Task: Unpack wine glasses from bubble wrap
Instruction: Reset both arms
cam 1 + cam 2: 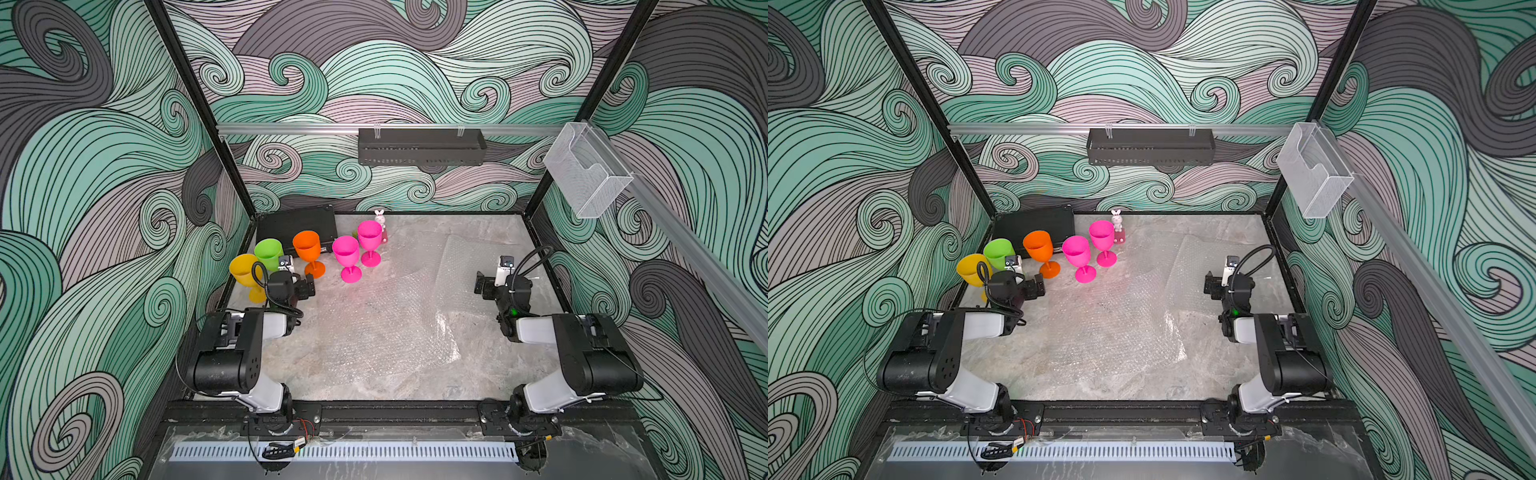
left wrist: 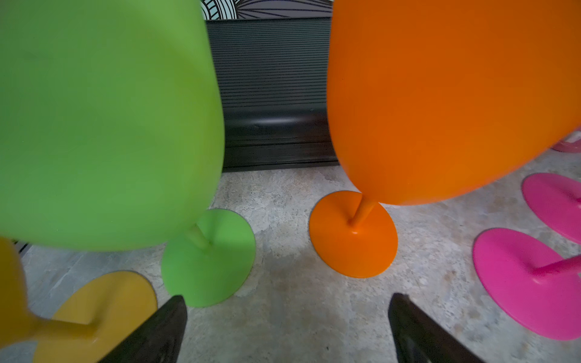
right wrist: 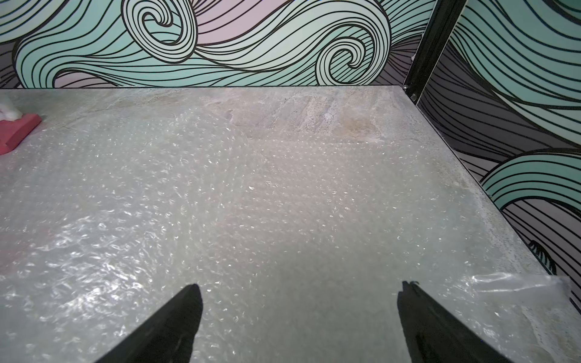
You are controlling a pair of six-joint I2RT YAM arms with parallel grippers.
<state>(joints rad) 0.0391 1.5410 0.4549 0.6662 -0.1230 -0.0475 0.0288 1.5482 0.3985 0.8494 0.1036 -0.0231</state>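
Note:
Several wine glasses stand upright and bare at the back left in both top views: yellow [image 1: 245, 270], lime green [image 1: 269, 253], orange [image 1: 307, 247] and two hot pink [image 1: 346, 253] [image 1: 370, 237]. My left gripper [image 1: 305, 286] is open and empty just in front of the green foot [image 2: 207, 257] and orange foot [image 2: 353, 235]; its fingertips [image 2: 176, 311] hold nothing. Flattened bubble wrap [image 1: 386, 328] covers the table's middle, and another sheet [image 1: 461, 266] lies toward the right. My right gripper [image 3: 300, 287] hovers open over that bubble wrap [image 3: 251, 204], empty.
A black box [image 1: 297, 226] lies in the back left corner behind the glasses. A small white rabbit figurine [image 1: 380, 218] on a pink base [image 3: 19, 129] stands behind the far pink glass. A black basket [image 1: 422, 147] and a clear holder [image 1: 586, 170] hang on the rails.

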